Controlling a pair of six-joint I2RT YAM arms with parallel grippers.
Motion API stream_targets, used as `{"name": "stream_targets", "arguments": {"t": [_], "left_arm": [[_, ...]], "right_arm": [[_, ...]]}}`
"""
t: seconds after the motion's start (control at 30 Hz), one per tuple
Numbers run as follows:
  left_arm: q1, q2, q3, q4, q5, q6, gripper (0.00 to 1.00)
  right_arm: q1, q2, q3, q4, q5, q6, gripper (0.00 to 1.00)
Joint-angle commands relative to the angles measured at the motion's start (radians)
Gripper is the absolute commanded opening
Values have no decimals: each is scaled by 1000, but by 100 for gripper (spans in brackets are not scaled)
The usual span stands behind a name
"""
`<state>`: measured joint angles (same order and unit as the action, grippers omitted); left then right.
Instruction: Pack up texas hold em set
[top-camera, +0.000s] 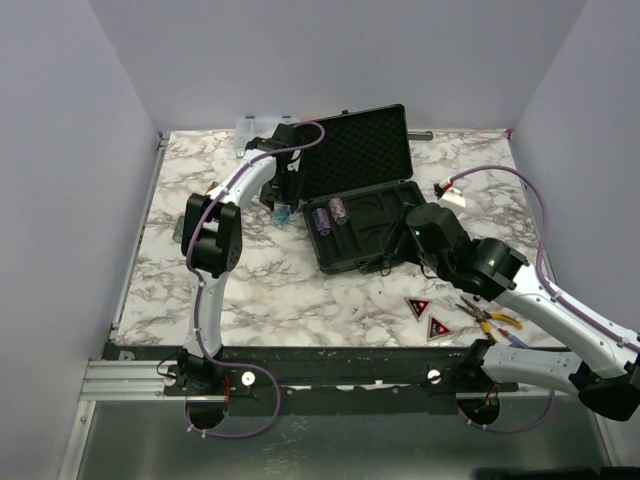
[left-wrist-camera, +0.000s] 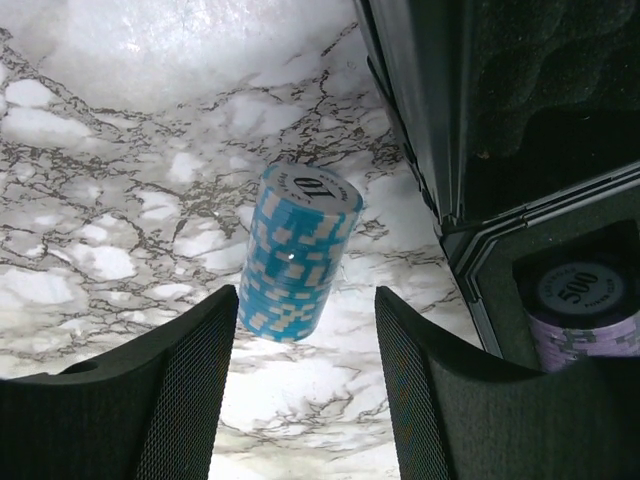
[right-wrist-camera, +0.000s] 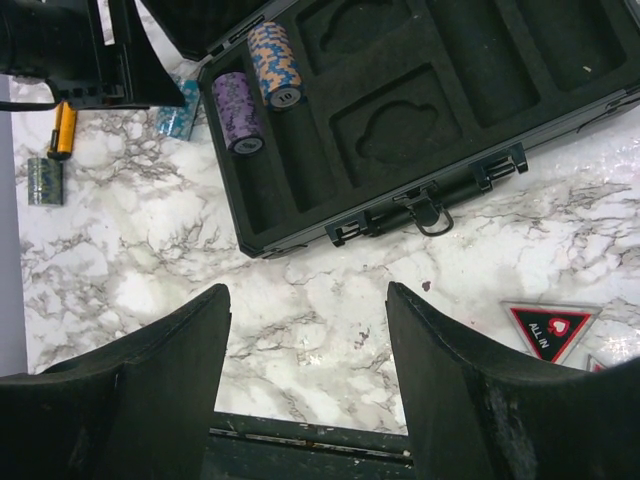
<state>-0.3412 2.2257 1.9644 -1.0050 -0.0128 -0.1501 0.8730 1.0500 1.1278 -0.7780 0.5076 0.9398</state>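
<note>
I am hovering my left end effector (left-wrist-camera: 305, 320) over the light-blue chip stack (left-wrist-camera: 297, 255), with its fingers spread and nothing between them. The stack, marked 10 on its end face, is lying on its side on the marble desk (left-wrist-camera: 110, 200) just beside the left wall of the open black briefcase (left-wrist-camera: 420, 120), and it isn't touching that wall.

I am judging this stack as one piece wrapped in clear film, not loose discs. Each chip looks stiff and smooth-rimmed, and the column looks dense for its size, but the wrap makes it unlikely to shear or spill if squeezed unevenly. I am planning to take it across its sides at mid length, with the pads covering as many chips as they can, and to carry it level.

Inside the briefcase, a purple 500 stack (left-wrist-camera: 585, 310) is already lying in a tray slot. My right end effector (right-wrist-camera: 307, 300), also spread and holding nothing, is hanging over the desk just in front of the briefcase handle (right-wrist-camera: 432, 212).
</note>
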Motion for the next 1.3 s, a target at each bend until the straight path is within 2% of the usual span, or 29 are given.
{"name": "stream_targets", "arguments": {"t": [0.0,0.1,0.17,0.27,0.4,0.57,0.83,1.1,1.27], "left_arm": [[-10,32,48,-91,-14,-7,55],[-13,80,120,-201,-2,-20,55],[-13,73,95,-231,0,-35,57],[-6,33,24,-193,11,-52,60],[6,35,40,-199,92,-49,61],[5,-26,-13,-141,115,-47,60],[5,-255,-80,-110,110,-59,68],[9,-539,-291,-77,48,-91,72],[60,-749,-453,-68,-5,-156,73]], "right_arm": [[-2,-2,22,3,13,-10,67],[-2,4,28,0,9,-11,68],[-2,6,35,-8,11,-7,67],[-2,-9,25,-11,18,6,67],[-2,-24,6,1,13,17,67],[-2,-10,13,23,-14,1,67],[-2,46,33,160,-103,-104,68],[-2,306,168,324,-247,-181,68],[-2,490,268,381,-319,-178,68]]}}
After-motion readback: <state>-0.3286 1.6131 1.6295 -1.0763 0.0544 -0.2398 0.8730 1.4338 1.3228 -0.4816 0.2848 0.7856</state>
